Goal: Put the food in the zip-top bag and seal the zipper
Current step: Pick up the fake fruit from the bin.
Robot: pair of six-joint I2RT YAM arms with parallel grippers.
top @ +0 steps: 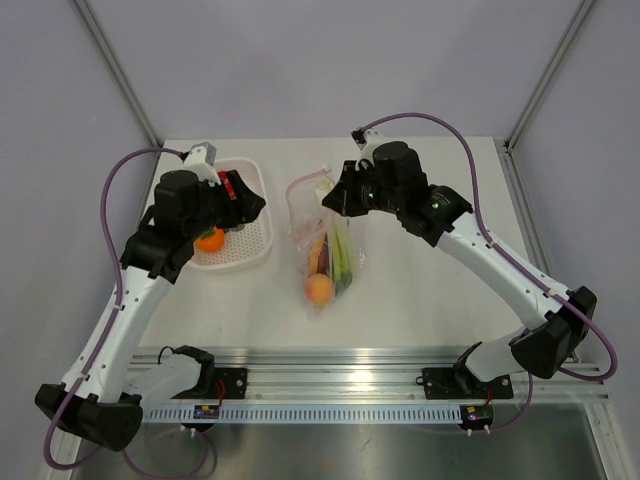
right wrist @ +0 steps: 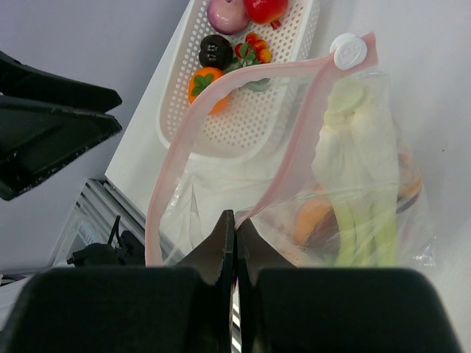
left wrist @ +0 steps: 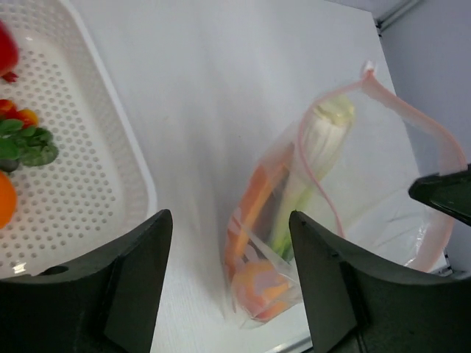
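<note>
White basket [top: 256, 200] — on table [top: 430, 290].

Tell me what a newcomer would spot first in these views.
The clear zip-top bag lies mid-table, celery stalk, carrot and peach inside, its zipper pinched up by the right gripper. Left of it, the left gripper hangs open above the white basket holding an orange.

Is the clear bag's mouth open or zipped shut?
Open: its pink zipper gapes in a wide loop, and the celery shows inside.
</note>
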